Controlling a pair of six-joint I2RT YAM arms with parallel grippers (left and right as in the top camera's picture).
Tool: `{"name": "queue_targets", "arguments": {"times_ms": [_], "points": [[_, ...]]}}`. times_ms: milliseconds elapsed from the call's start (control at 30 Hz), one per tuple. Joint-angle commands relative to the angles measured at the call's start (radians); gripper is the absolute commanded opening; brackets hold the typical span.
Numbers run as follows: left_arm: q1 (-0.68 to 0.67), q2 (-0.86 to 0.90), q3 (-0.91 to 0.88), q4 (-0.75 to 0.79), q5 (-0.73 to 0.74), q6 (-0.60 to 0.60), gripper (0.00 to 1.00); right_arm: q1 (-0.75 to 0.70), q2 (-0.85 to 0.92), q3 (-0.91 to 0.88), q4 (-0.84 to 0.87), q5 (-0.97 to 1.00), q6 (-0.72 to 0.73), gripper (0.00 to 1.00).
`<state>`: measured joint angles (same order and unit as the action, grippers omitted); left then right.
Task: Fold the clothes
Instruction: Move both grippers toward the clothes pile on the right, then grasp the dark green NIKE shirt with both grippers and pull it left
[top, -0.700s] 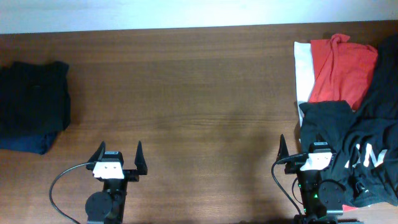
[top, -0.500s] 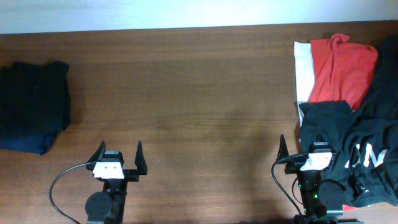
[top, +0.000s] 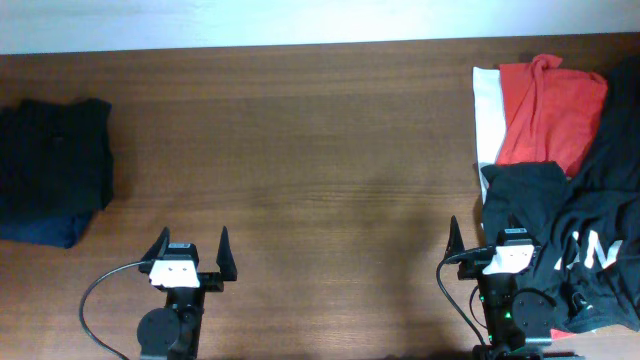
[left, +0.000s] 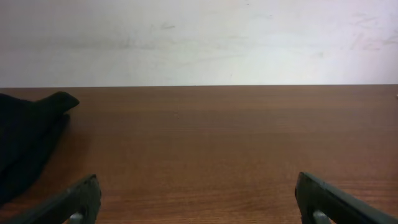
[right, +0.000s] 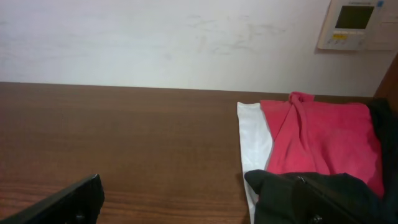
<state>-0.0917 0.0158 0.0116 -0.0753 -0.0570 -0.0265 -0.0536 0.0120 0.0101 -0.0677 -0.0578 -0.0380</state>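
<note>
A heap of unfolded clothes lies at the table's right edge: a red garment on a white one, and a black shirt with white lettering in front. A folded dark stack lies at the far left. My left gripper is open and empty near the front edge. My right gripper is open and empty, its right finger high above the black shirt. The right wrist view shows the red garment, the white one and the black shirt. The left wrist view shows the dark stack.
The brown wooden table spreads between the two piles. A pale wall runs behind the far edge, with a wall control panel at the right. A black cable loops by the left arm's base.
</note>
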Motion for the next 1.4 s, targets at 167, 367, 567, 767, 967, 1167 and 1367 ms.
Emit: {"name": "queue_targets", "arguments": {"times_ms": [167,367,567,767,967,1167,1367], "points": [[0.005,-0.002,-0.002,-0.005,0.0,0.012,0.99,-0.006,-0.005,-0.005,-0.005,-0.01,-0.003,0.99],[0.005,-0.002,-0.002,-0.002,0.001,0.012,0.99,-0.007,-0.005,-0.005,-0.005,0.0,0.02,0.99],[0.005,0.036,0.113,-0.074,0.072,-0.011,0.99,-0.007,0.103,0.167,-0.145,0.07,0.107,0.99],[0.005,0.483,0.414,-0.178,0.074,-0.011,0.99,-0.007,0.656,0.586,-0.367,0.07,0.106,0.99],[0.005,0.988,0.798,-0.444,0.089,-0.01,0.99,-0.007,1.176,1.019,-0.672,0.07,-0.014,0.99],[0.005,1.143,0.833,-0.434,0.095,-0.01,0.99,-0.031,1.432,1.043,-0.495,0.374,0.057,0.99],[0.005,1.163,0.833,-0.405,0.095,-0.011,0.99,-0.15,1.774,1.043,-0.334,0.35,0.133,0.73]]}}
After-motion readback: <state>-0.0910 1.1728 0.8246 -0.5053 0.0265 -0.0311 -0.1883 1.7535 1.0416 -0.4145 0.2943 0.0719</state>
